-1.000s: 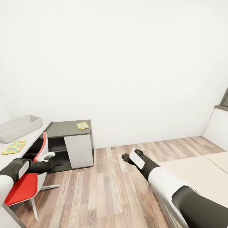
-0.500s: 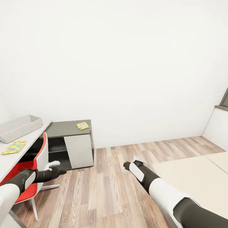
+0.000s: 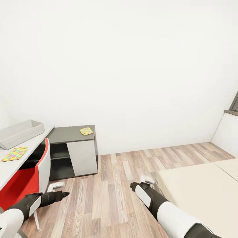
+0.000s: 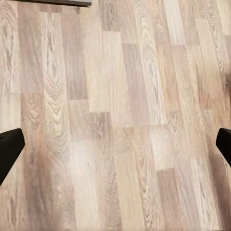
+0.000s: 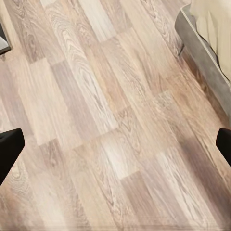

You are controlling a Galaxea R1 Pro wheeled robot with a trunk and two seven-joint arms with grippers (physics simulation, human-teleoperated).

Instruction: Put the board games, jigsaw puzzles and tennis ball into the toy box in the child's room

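The pale grey toy box (image 3: 19,132) stands on the table (image 3: 8,170) at the far left. One jigsaw puzzle (image 3: 15,153) lies on the desk top in front of it, and a second jigsaw puzzle (image 3: 86,131) lies on the lower dark cabinet (image 3: 71,135). The beige bed (image 3: 205,185) fills the lower right. My left gripper (image 3: 65,194) hangs low over the wood floor beside the chair; in its wrist view the left gripper (image 4: 115,147) is open and empty. My right gripper (image 3: 132,185) is low near the bed's corner, and the right gripper (image 5: 115,147) is open over bare planks. The board games and tennis ball are out of view.
A red and white swivel chair (image 3: 24,183) stands between my left arm and the desk. The cabinet's white door (image 3: 82,157) is closed beside open shelves. The bed's grey frame (image 5: 204,53) edges the right wrist view. Wood floor (image 3: 109,185) runs between cabinet and bed.
Both arms have dropped steadily toward the floor and drawn back toward me. The left gripper sank from beside the chair's back to about seat height. The room has not shifted.
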